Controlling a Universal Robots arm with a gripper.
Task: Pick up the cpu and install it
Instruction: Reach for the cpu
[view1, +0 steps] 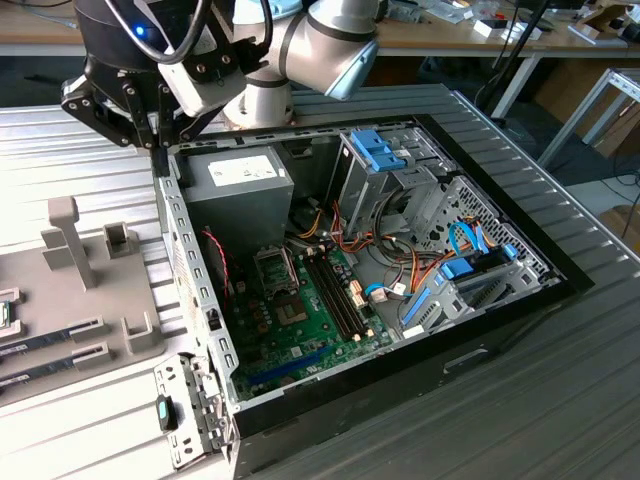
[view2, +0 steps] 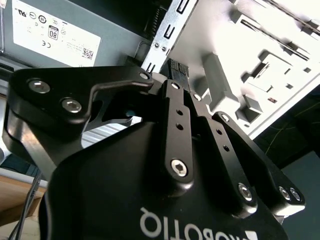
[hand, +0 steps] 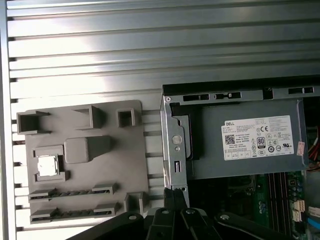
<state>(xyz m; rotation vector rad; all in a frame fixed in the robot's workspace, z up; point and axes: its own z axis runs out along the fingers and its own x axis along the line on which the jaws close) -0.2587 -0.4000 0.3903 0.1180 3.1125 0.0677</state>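
Note:
The cpu (hand: 48, 165), a small silver square, lies in a recess of the grey fixture plate (hand: 120, 150) beside the computer case, with nothing touching it. My gripper (hand: 175, 191) hangs over the back corner of the open case (view1: 190, 260), near the power supply (hand: 250, 145), well apart from the cpu. Its black fingers (view2: 181, 115) are shut together with nothing between them; the exterior view also shows the gripper (view1: 158, 148) at that corner. The dark socket frame (view1: 275, 268) sits on the green motherboard (view1: 310, 330) inside the case.
The fixture plate (view1: 95, 300) carries upright posts (view1: 68, 240) and long memory sticks (view1: 55, 335) in slots. Inside the case are drive cages (view1: 385, 165), blue latches and loose cables (view1: 400, 270). The ribbed metal table (view1: 560, 400) runs around the case.

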